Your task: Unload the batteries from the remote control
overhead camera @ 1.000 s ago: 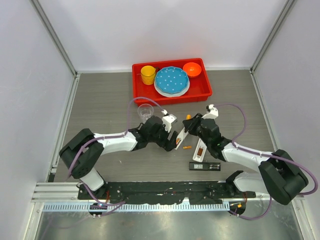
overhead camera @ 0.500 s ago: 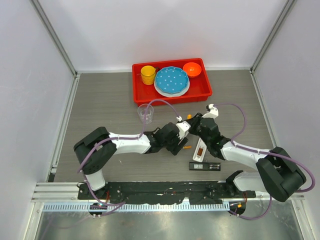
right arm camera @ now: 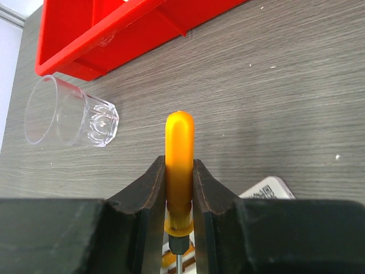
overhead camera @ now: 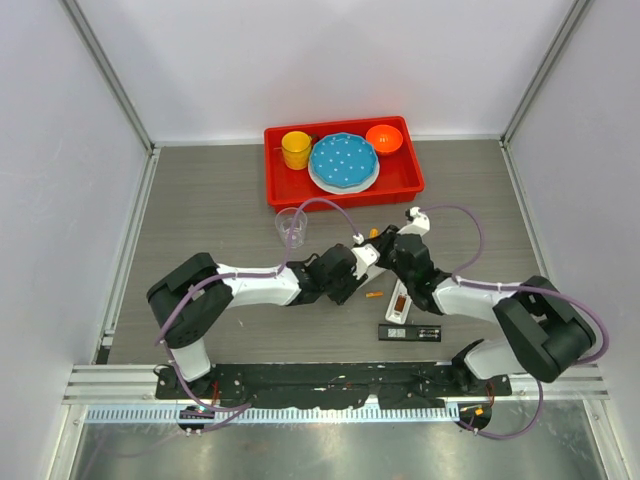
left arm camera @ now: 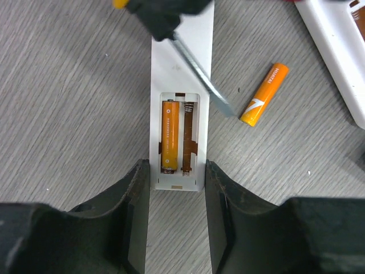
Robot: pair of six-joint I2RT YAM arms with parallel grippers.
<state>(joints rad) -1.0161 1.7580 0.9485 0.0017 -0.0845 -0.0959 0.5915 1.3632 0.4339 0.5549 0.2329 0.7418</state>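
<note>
In the left wrist view a white remote control lies with its back open. One orange battery sits in the left slot; the right slot shows bare contacts. A second battery lies loose on the table to the right. My left gripper straddles the remote's near end, its jaws against both sides. My right gripper is shut on the screwdriver's orange handle, whose steel shaft slants over the remote toward the loose battery. From above, both grippers meet at the table's middle.
Another white remote with orange in its open back and a black remote-like bar lie near the right arm. A clear cup lies behind the left arm. The red tray at the back holds a yellow cup, blue plate and orange bowl.
My left arm has swung right to the remote and its jaws have narrowed around the remote's end. The right gripper, still holding the screwdriver, has shifted slightly.
</note>
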